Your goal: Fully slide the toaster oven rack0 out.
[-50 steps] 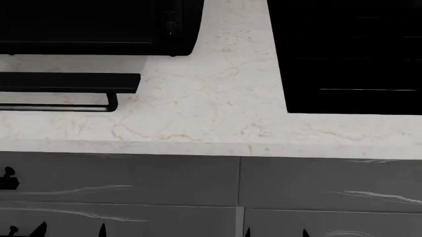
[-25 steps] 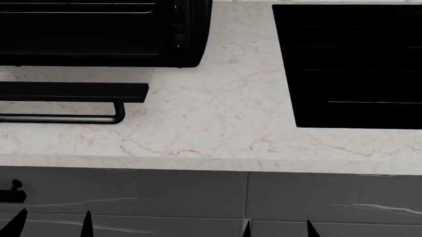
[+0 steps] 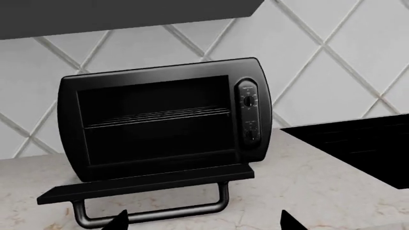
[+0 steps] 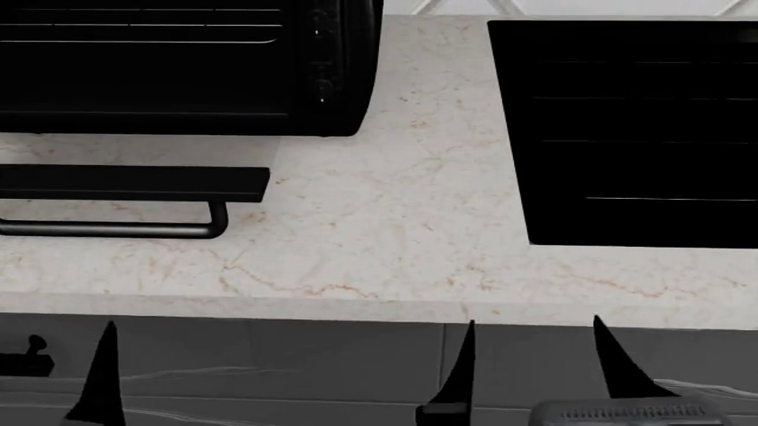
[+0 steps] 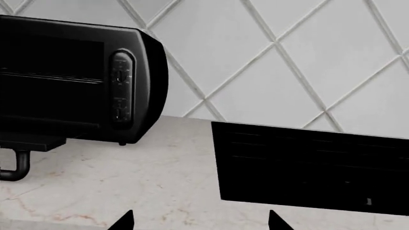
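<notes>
The black toaster oven stands on the counter against the tiled wall; it also shows in the head view and the right wrist view. Its door lies dropped open, bar handle toward me. The rack0, a thin grey wire grid, sits inside the cavity at mid height. My left gripper is open and empty, well short of the handle. My right gripper is open and empty in front of the counter, right of the oven; it also shows in the head view.
A flat black slab with faint lines lies in the marble counter right of the oven. Grey drawer fronts run below the counter edge, with a small black handle. A dark cabinet hangs above the oven.
The head view has shifted: oven, door and slab sit lower in the picture and more of the oven front shows. Both grippers' fingertips have risen higher into the view.
</notes>
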